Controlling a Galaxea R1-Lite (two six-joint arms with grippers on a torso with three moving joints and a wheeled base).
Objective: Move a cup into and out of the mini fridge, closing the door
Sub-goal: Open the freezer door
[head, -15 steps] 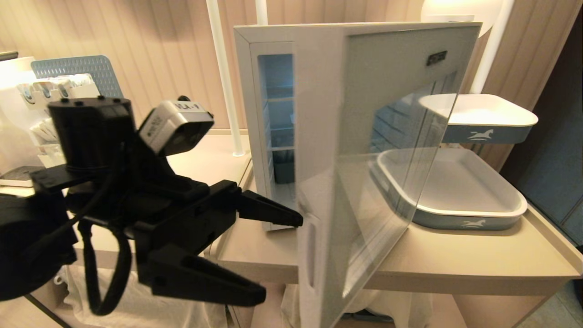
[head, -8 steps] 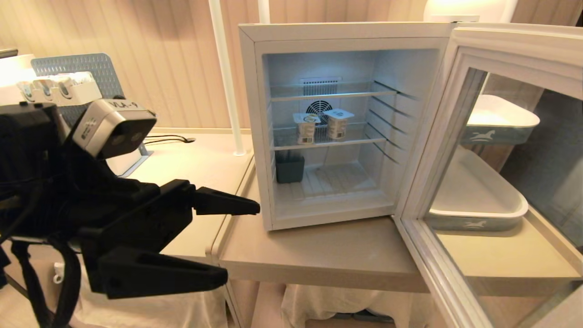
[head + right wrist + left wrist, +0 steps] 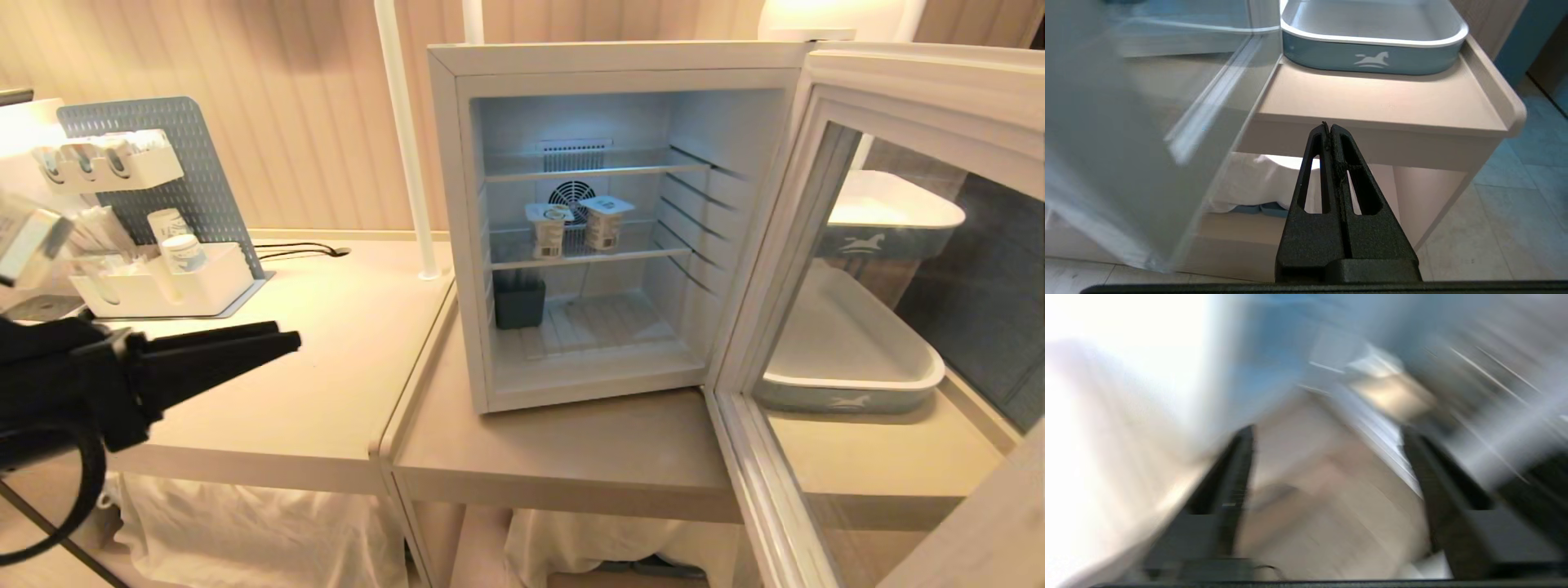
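Observation:
The white mini fridge (image 3: pixel 457 204) stands open on the right-hand table, its interior lit. Its glass door (image 3: pixel 816 90) is swung wide to the right. Two white cups (image 3: pixel 547 231) (image 3: pixel 606 222) stand side by side on the middle wire shelf. My left gripper (image 3: pixel 282 341) hovers over the left table, well left of the fridge, pointing toward it. In the left wrist view its fingers (image 3: pixel 1241 465) stand apart with nothing between them, so the left gripper (image 3: pixel 1327 433) is open. My right gripper (image 3: pixel 1329 127) is shut and empty, low in front of the table edge, beside the door (image 3: pixel 1147 122).
A dark grey box (image 3: pixel 519 302) sits on the fridge floor at the left. A white organiser (image 3: pixel 163 286) with small cups (image 3: pixel 184 251) and a blue pegboard stands at the far left. A blue-and-white tray (image 3: pixel 1372 61) lies behind the open door.
The door swung from half open to wide open on the right. My left gripper pulled back to the left, away from the fridge, and its fingers came somewhat closer together.

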